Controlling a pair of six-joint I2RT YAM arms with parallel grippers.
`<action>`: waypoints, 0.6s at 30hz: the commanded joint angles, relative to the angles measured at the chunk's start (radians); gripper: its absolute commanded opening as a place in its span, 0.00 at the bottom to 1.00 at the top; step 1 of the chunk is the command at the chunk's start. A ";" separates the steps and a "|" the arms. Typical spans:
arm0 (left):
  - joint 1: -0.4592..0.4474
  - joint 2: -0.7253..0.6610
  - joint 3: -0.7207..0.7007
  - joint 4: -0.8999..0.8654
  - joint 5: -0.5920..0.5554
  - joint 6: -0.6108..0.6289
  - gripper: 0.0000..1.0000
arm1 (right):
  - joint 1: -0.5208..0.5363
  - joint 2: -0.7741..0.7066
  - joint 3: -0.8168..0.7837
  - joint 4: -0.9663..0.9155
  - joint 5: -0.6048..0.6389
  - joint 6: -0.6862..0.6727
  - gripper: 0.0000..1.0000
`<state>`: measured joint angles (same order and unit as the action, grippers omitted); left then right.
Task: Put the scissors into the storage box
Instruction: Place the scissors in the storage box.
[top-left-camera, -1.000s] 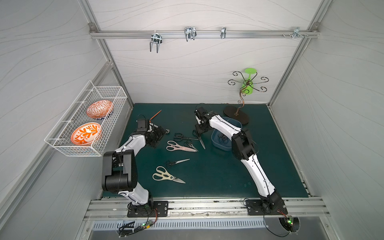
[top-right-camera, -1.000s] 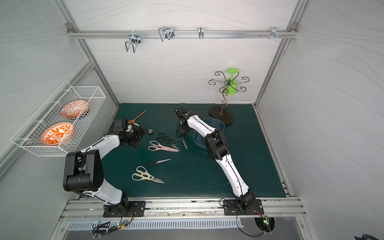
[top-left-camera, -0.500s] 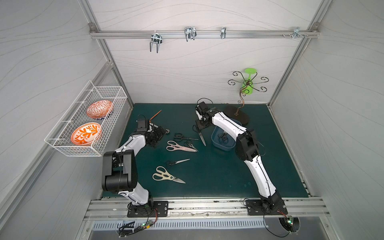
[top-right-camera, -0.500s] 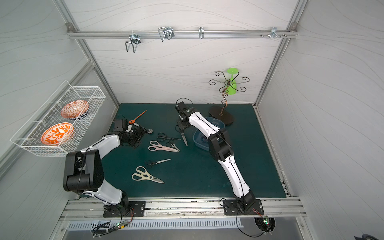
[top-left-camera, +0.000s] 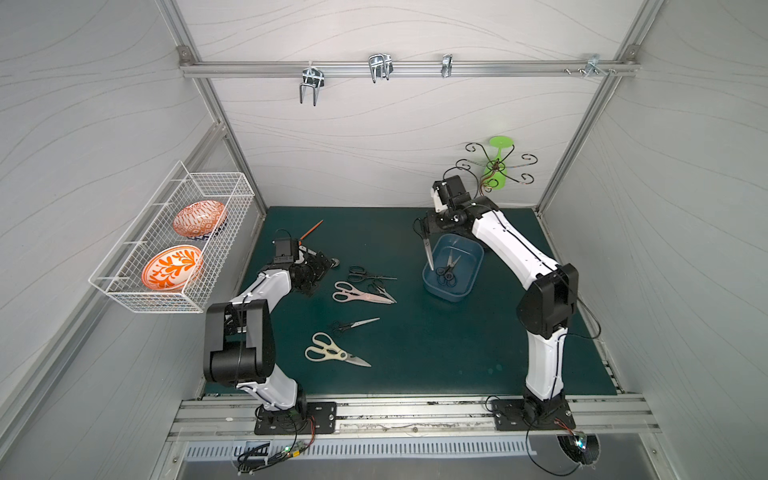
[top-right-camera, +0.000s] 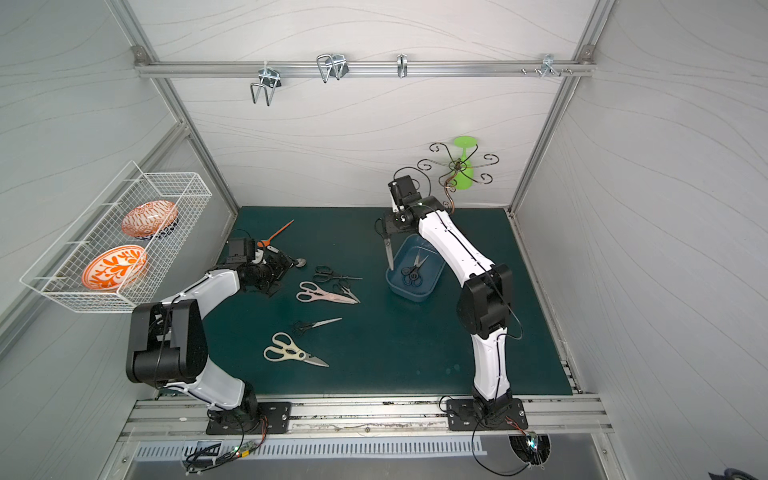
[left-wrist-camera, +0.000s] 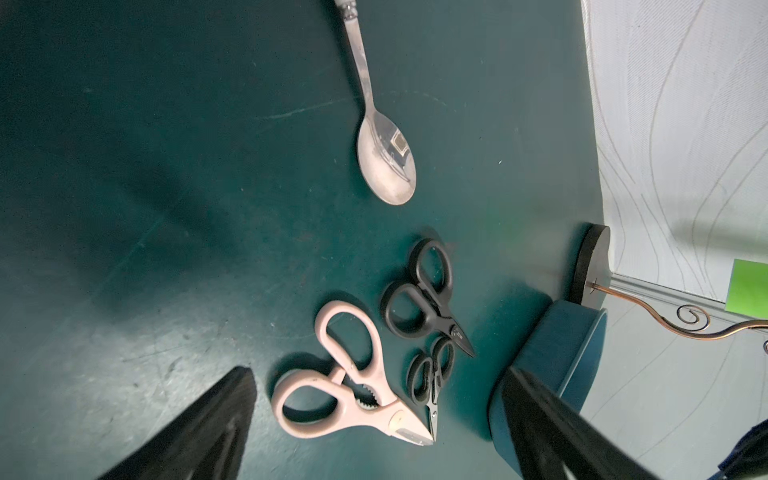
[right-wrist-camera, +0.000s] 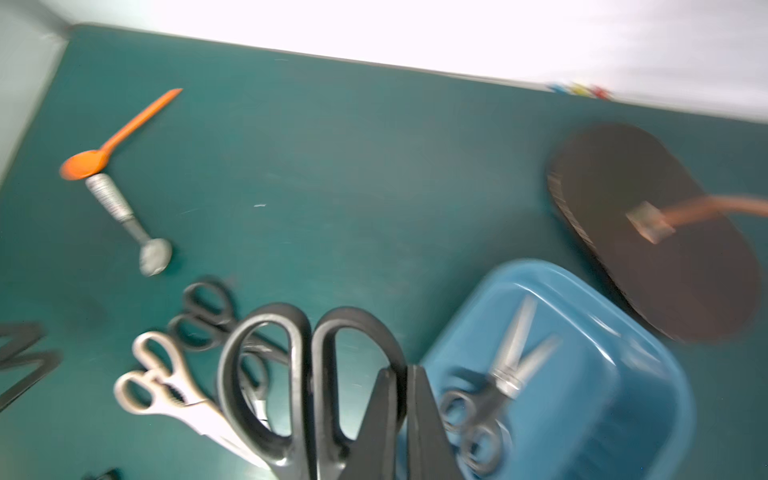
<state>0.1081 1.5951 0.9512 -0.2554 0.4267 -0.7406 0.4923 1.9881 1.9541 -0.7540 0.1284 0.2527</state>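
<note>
Over the storage box (top-left-camera: 445, 292) rim, my right gripper (top-left-camera: 429, 227) pinches black-handled scissors (top-left-camera: 427, 250), blades pointing down; my left gripper (left-wrist-camera: 377, 375) sits wide open by the metal spoon (left-wrist-camera: 386, 166).

So the right gripper (top-right-camera: 387, 233) is clamped on long black-handled steel scissors (top-right-camera: 389, 255), blades hanging point-down at the rim of the blue plastic storage box (top-right-camera: 409, 293); small black scissors (top-right-camera: 412, 271) lie inside it. The pink-handled shears (top-right-camera: 322, 295) and cream-handled shears (top-right-camera: 291, 353) sit on the green counter (top-right-camera: 395, 353).
</note>
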 joint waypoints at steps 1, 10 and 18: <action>-0.008 -0.001 0.023 0.021 0.012 0.003 0.97 | -0.060 -0.048 -0.094 0.038 0.050 0.028 0.00; -0.015 0.002 0.024 0.014 0.003 0.012 0.97 | -0.124 0.029 -0.195 0.076 0.139 0.053 0.00; -0.017 0.006 0.026 0.012 0.001 0.015 0.97 | -0.140 0.140 -0.190 0.082 0.134 0.104 0.00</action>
<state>0.0967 1.5951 0.9512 -0.2558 0.4267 -0.7372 0.3611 2.0979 1.7599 -0.6800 0.2611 0.3199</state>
